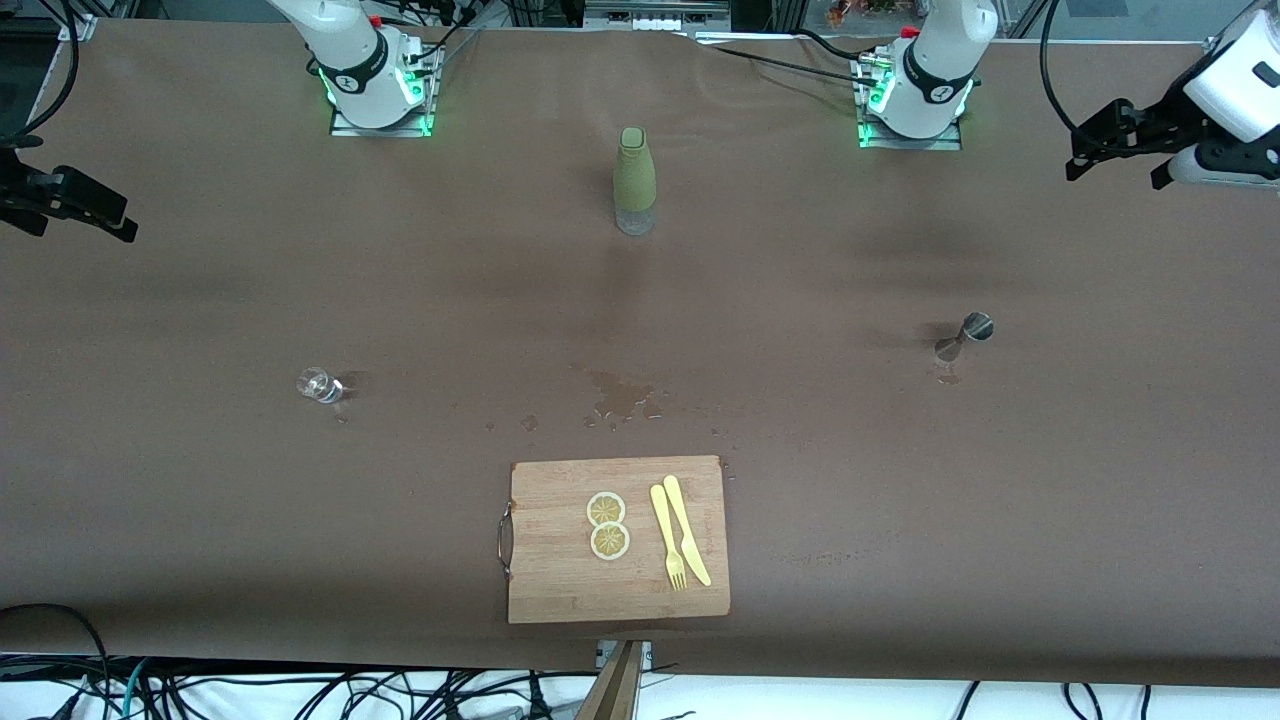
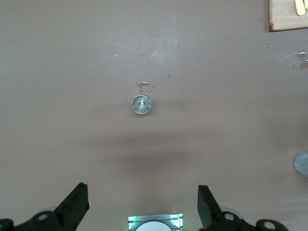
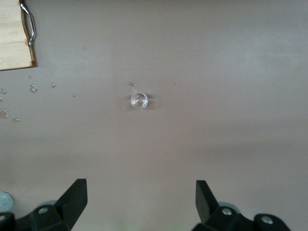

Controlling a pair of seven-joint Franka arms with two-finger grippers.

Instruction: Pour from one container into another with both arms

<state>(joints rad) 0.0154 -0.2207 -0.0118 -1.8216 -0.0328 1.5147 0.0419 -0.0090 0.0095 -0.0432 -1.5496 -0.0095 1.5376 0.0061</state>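
Note:
The tiny clear glass (image 1: 320, 385) stands on the brown table toward the right arm's end, seen from above in the right wrist view (image 3: 139, 100). The steel jigger (image 1: 965, 337) stands upright toward the left arm's end, with small wet spots beside it, and shows rim-up in the left wrist view (image 2: 141, 104). My left gripper (image 1: 1112, 165) (image 2: 141, 190) hangs open and empty high over the table's left-arm end, well apart from the jigger. At the other end of the table my right gripper (image 1: 75, 215) (image 3: 140, 185) is open and empty too, high up and away from the glass.
A tall olive-green sleeved bottle (image 1: 634, 180) stands mid-table between the arm bases. A wooden cutting board (image 1: 560, 580) with two lemon slices, a yellow fork and a knife lies near the front edge. Spilled liquid (image 1: 620, 395) marks the cloth between bottle and board.

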